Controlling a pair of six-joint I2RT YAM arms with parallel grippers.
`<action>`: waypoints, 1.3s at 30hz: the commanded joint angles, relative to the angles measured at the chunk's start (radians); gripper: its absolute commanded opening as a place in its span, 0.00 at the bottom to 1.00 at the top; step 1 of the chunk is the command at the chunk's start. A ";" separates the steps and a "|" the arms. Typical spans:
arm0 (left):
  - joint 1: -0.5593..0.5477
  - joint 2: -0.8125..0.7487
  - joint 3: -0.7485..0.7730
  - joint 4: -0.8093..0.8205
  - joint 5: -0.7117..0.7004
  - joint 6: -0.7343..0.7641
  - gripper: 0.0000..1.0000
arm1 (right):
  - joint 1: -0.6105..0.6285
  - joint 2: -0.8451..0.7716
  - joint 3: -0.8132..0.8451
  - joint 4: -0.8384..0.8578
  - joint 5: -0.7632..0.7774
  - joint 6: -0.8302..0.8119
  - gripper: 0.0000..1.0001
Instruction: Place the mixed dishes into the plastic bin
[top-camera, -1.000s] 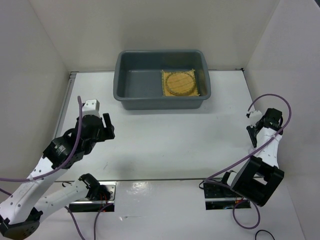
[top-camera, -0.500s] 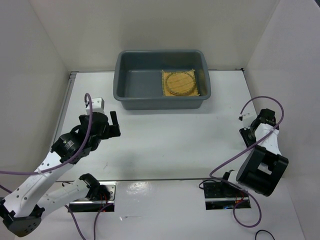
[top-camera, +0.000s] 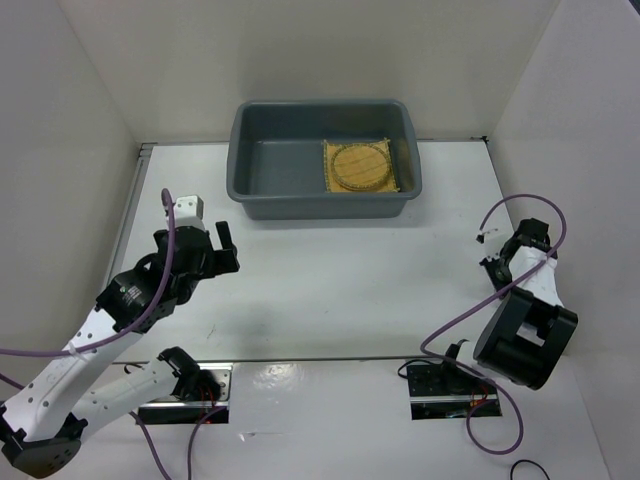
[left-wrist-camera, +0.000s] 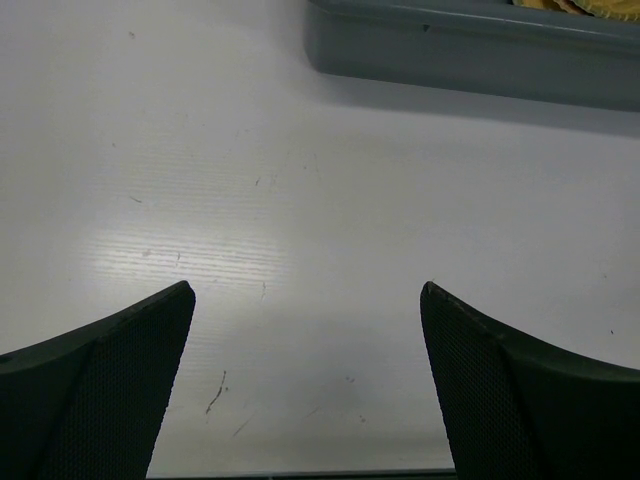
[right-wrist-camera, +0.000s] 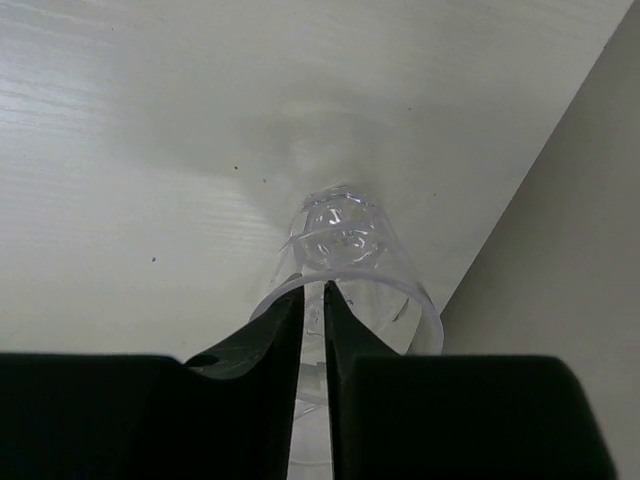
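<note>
— So where do the mats lie?
— The square yellow slatted mat (top-camera: 330, 185), with a tan round woven disc (top-camera: 362, 167) on it, lies in the right half of the large dark grey plastic bin (top-camera: 300, 205) at the white worktop's (top-camera: 330, 270) far edge.
— And the grippers?
— The left gripper (left-wrist-camera: 305, 290) gapes wide over the worktop's left side. The right gripper (right-wrist-camera: 313, 290) pinches the rim of a clear plastic cup (right-wrist-camera: 345, 235) by the right edge.

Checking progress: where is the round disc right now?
Top view: the disc lies on the square mat in the right half of the bin, at the far middle of the table.
</note>
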 joint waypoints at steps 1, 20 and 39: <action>0.007 -0.025 -0.008 0.034 -0.021 0.004 1.00 | 0.007 -0.055 0.035 -0.018 0.012 0.001 0.18; 0.007 -0.034 -0.017 0.043 -0.021 0.004 1.00 | 0.156 -0.317 -0.006 -0.094 0.122 -0.022 0.47; 0.007 -0.043 -0.017 0.043 -0.012 0.004 1.00 | 0.156 -0.106 -0.049 -0.024 0.122 0.032 0.33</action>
